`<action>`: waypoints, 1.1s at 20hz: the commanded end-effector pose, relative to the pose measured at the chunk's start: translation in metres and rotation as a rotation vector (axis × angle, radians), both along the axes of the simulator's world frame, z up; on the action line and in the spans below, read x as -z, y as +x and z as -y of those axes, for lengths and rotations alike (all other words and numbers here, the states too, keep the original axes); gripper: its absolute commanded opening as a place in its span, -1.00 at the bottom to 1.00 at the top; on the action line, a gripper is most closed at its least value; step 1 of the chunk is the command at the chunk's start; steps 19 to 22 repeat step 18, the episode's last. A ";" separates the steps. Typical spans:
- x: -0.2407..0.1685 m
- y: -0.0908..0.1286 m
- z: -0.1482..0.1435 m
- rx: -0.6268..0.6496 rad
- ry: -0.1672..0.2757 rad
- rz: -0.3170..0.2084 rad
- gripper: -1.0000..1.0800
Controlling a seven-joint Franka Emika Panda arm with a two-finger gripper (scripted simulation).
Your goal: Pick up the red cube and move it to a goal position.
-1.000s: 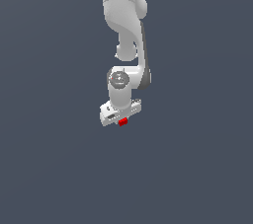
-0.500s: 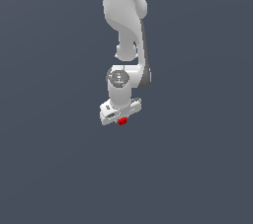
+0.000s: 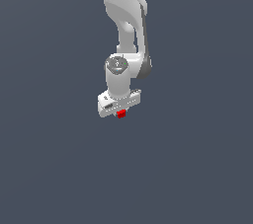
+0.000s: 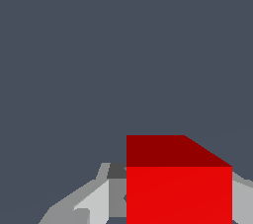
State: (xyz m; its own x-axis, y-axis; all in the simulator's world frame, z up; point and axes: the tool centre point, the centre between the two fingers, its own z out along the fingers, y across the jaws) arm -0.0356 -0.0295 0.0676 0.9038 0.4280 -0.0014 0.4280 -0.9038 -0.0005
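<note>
Your gripper [image 3: 120, 113] has its fingers [image 4: 99, 201] closed in on the red cube [image 4: 179, 188], one grey pad flush against a flat side and the other just showing past the far edge, so you are pinching it across two opposite faces. Judge it as light and rigid: a small solid block that should not give under pressure, though its smooth plain faces may be slick, so keep the squeeze steady and square. Opposite flat faces are the right place to hold it, as near the middle as you can. It is bright red, unmarked, sharp-edged, its upper face shaded darker. In the exterior view the cube [image 3: 121, 114] peeks out under the white hand, far narrower than it, hanging below the arm [image 3: 126, 30] against plain grey floor [image 3: 197, 168].
</note>
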 end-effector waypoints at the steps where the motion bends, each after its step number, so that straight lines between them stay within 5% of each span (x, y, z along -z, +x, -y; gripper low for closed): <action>1: -0.018 -0.006 0.002 0.000 0.000 0.001 -1.00; 11: -0.076 -0.025 0.008 0.000 0.000 0.001 -1.00; 22: -0.089 -0.029 0.009 0.000 0.000 0.001 -1.00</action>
